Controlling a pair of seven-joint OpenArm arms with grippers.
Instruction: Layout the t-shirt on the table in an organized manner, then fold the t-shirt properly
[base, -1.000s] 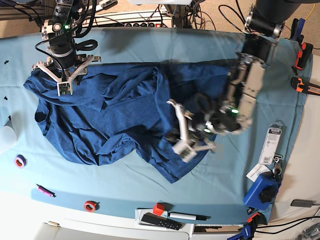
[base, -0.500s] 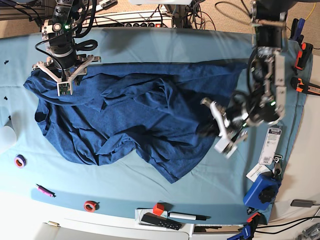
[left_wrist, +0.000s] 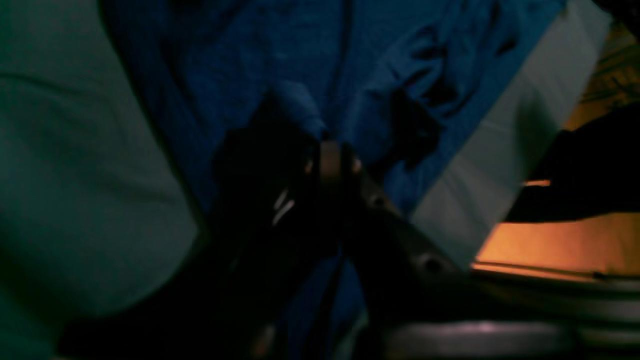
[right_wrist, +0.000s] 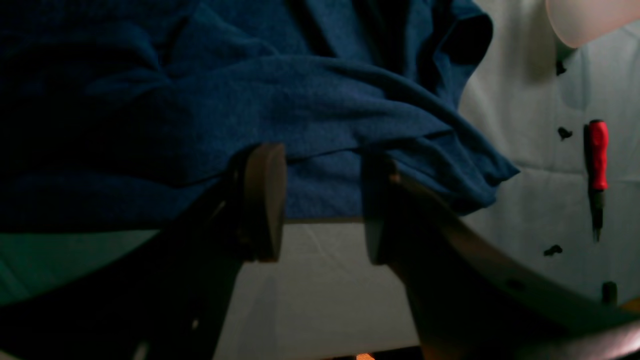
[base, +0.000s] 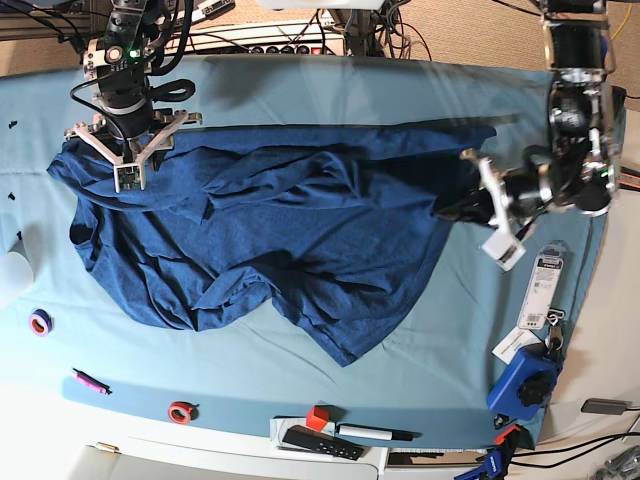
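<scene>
Nearest the camera, the shirt (base: 310, 235) is spread mid-table but rumpled along its front edge, so flattening's only partway imo. Farther back, left gripper (base: 439, 210) is clenched on a pulled-up bit of shirt; right gripper (base: 129, 178) has its jaws apart, holding nothing. Smoothing, then all the folding left.

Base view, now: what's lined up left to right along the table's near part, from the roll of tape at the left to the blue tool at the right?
Tape roll, pink tool, red ring, black remote, blue tool
</scene>
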